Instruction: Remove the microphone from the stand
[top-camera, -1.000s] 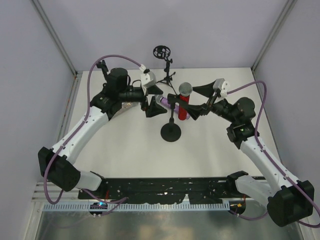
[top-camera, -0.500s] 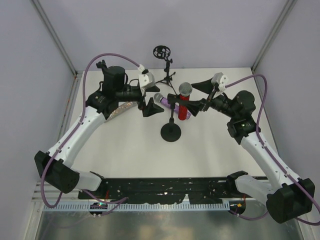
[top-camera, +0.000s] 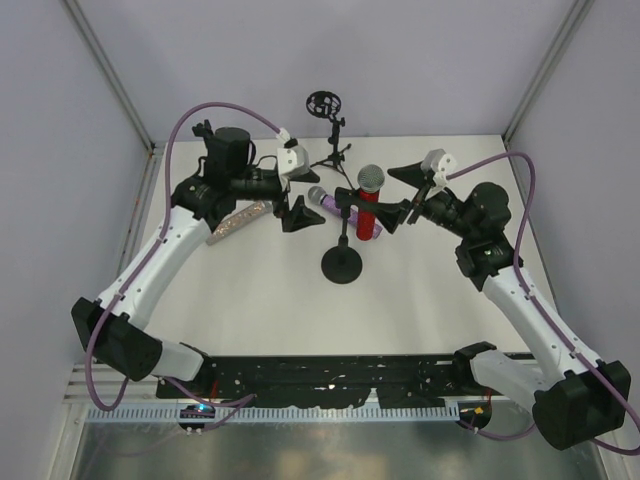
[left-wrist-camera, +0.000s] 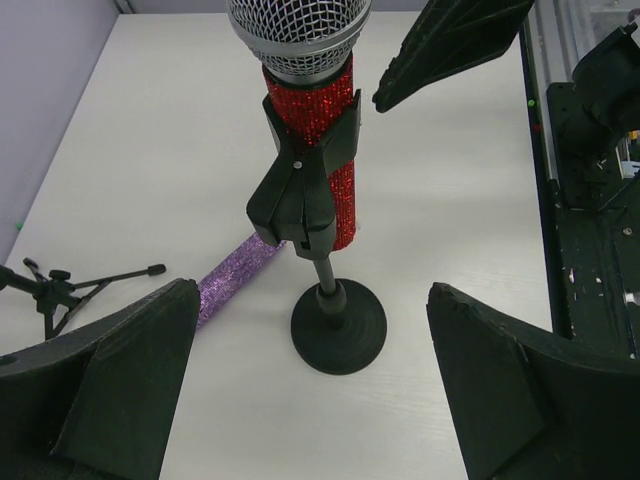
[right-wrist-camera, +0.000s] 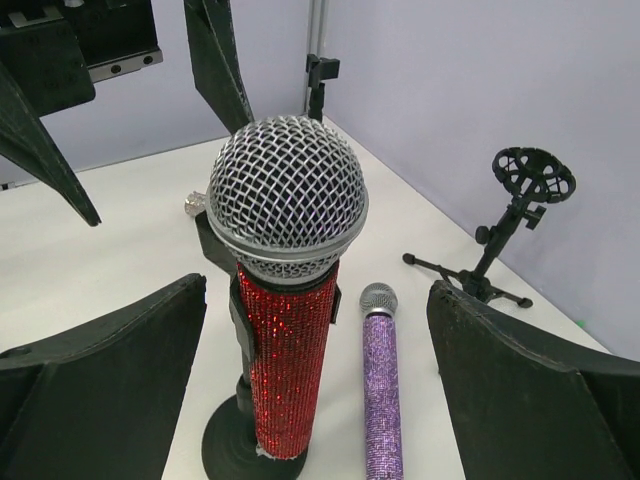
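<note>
A red glitter microphone (top-camera: 368, 207) with a silver mesh head stands upright, clipped in a black stand with a round base (top-camera: 342, 266). My left gripper (top-camera: 300, 196) is open just left of the stand, apart from it. In the left wrist view the microphone (left-wrist-camera: 312, 130) and base (left-wrist-camera: 338, 327) lie ahead of the wide left gripper (left-wrist-camera: 312, 295). My right gripper (top-camera: 399, 195) is open on the stand's right, close to the microphone. In the right wrist view the microphone (right-wrist-camera: 290, 330) stands ahead of the open right gripper (right-wrist-camera: 318, 285), touching neither finger.
A purple glitter microphone (top-camera: 334, 205) lies on the table behind the stand, also seen as the purple microphone (right-wrist-camera: 380, 390). A silver glitter microphone (top-camera: 240, 218) lies under the left arm. A small tripod stand with an empty mount (top-camera: 328, 130) is at the back wall.
My left gripper has barely moved and is still just left of the stand. The right gripper has shifted slightly back. Both stay open; the microphone has not moved.
</note>
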